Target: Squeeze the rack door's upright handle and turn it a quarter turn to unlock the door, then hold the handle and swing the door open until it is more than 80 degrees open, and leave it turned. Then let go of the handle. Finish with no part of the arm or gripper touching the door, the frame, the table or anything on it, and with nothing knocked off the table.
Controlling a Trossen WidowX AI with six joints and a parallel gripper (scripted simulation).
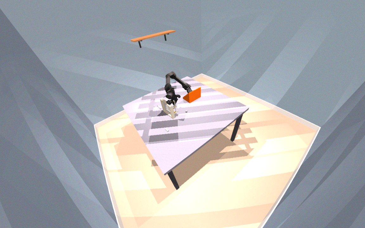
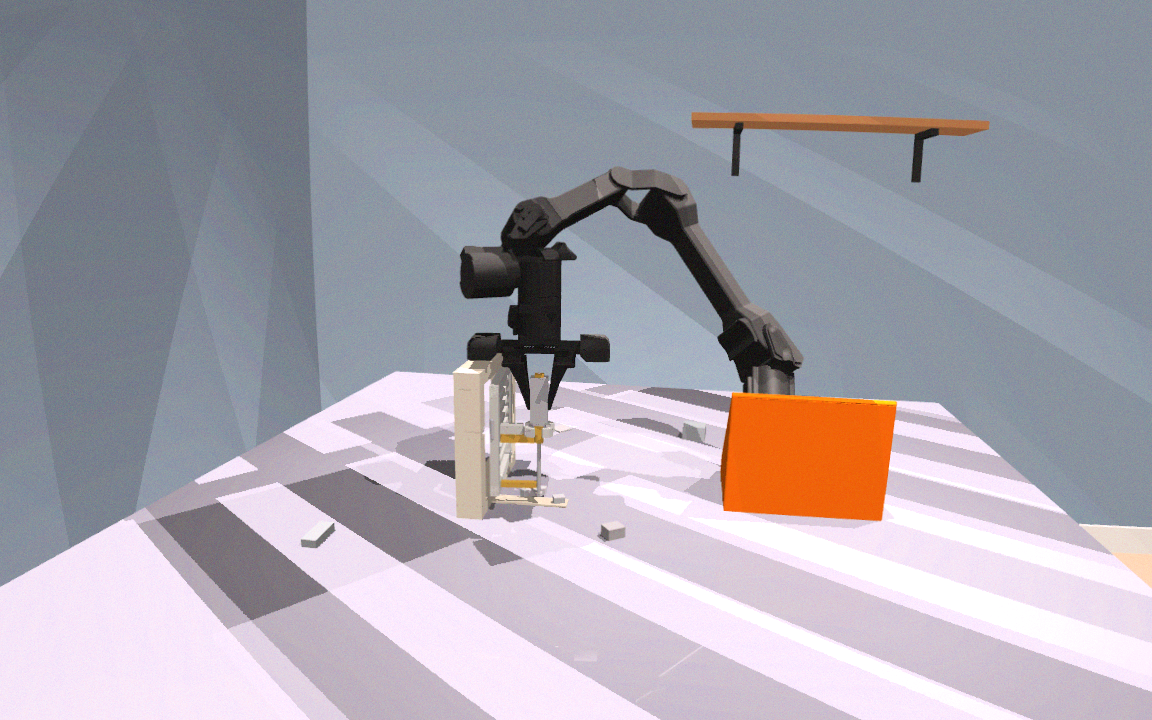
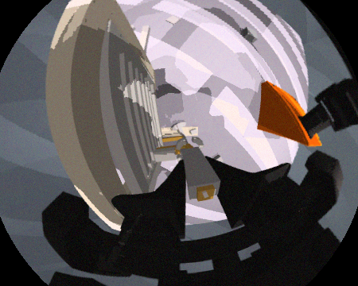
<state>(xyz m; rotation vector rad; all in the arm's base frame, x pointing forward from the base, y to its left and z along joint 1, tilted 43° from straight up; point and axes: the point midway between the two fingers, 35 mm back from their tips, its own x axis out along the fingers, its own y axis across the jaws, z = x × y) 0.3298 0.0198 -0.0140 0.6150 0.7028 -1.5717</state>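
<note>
The beige frame (image 2: 470,447) (image 3: 85,87) stands upright on the table, and the grey slatted door (image 3: 117,119) stands slightly out of it, just a little open. The upright grey handle (image 2: 540,404) (image 3: 200,171) stands off the door's front, with an orange-yellow piece showing at its top and orange brackets (image 2: 519,483) below. My gripper (image 2: 539,408) (image 3: 193,161) points straight down and is shut on the handle's upper part, one finger on each side. The finger nearer the door is close to the frame's top; whether they touch I cannot tell. The handle's far side is hidden.
An orange wedge-shaped block (image 1: 194,95) (image 2: 804,456) (image 3: 280,113) stands in front of the arm's base. Small grey blocks lie on the table, one beyond the frame (image 2: 470,483) and one near the handle's foot. A wall shelf (image 1: 153,35) (image 2: 840,123) hangs high behind.
</note>
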